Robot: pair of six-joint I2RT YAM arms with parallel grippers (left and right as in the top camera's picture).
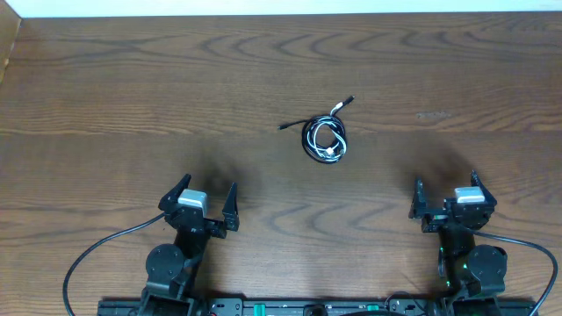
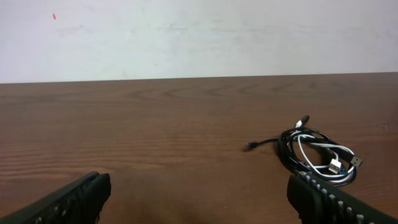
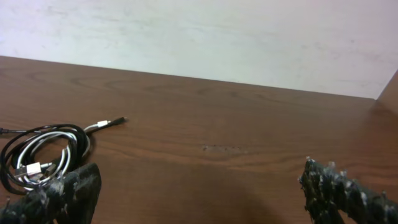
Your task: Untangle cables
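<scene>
Overhead: one wooden worktop (image 1: 123, 88) carries one small bundle made of two cables (image 1: 325, 139), one black and one white, coiled together a little toward 2 o'clock from the centre. One black plug end runs out of the coil toward 9 o'clock, and one black-tipped end with a white band runs out toward 1 o'clock. Two arms sit at the 6 o'clock edge. The left fingers (image 1: 230, 204), two of them, stand spread wide with nothing between them, and the bundle lies at their 2 o'clock, well apart. The right fingers (image 1: 419, 197), also two, are spread just as wide and empty, with the bundle at their 10 o'clock, well apart.

Left wrist view: both left fingers (image 2: 74, 198) show at the bottom corners, spread, with bare worktop (image 2: 155, 124) between them. The cables (image 2: 317, 155) lie at 2 o'clock. Two metal plug tips show on the coil's right side.

Right wrist view: both right fingers (image 3: 62, 193) are spread and hold nothing. The cables (image 3: 43, 152) lie at 9 o'clock, just beyond the left-hand finger, and one tipped end points toward 2 o'clock.
</scene>
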